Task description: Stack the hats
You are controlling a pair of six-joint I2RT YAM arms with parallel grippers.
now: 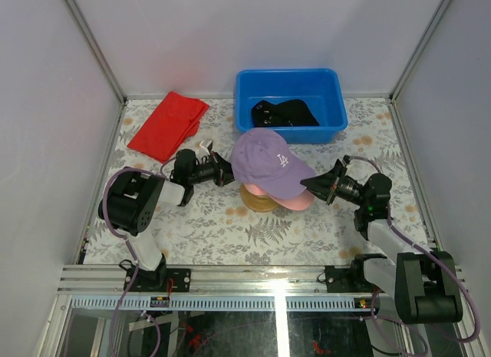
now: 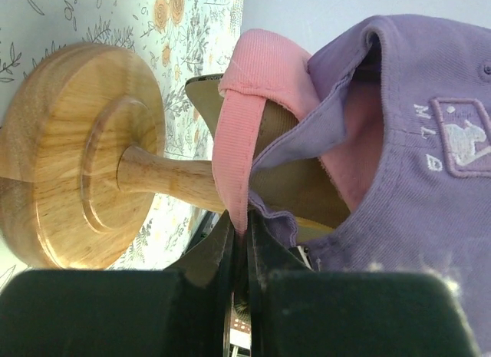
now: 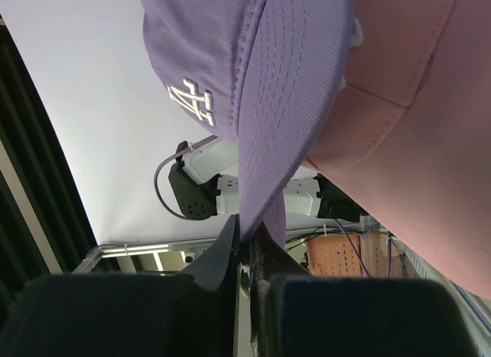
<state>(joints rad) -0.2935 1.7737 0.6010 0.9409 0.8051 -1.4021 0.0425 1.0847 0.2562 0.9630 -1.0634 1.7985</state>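
The purple LA cap (image 1: 265, 161) sits on the pink cap (image 1: 303, 202) over the wooden stand (image 2: 77, 157). The right pincer (image 3: 244, 236) pinches its brim; the left pincer (image 2: 244, 233) pinches the pink cap's back. Tug down evenly, gently.

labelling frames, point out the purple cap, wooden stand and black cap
purple cap (image 1: 265, 161): top external view, crown
wooden stand (image 2: 57, 134): left wrist view, round base
black cap (image 1: 288, 114): top external view, its middle

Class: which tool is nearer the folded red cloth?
Left. The left tool, pinching the pink hat, is close to the red cloth; the right tool, pinching the purple hat by its brim, is beyond both hats.
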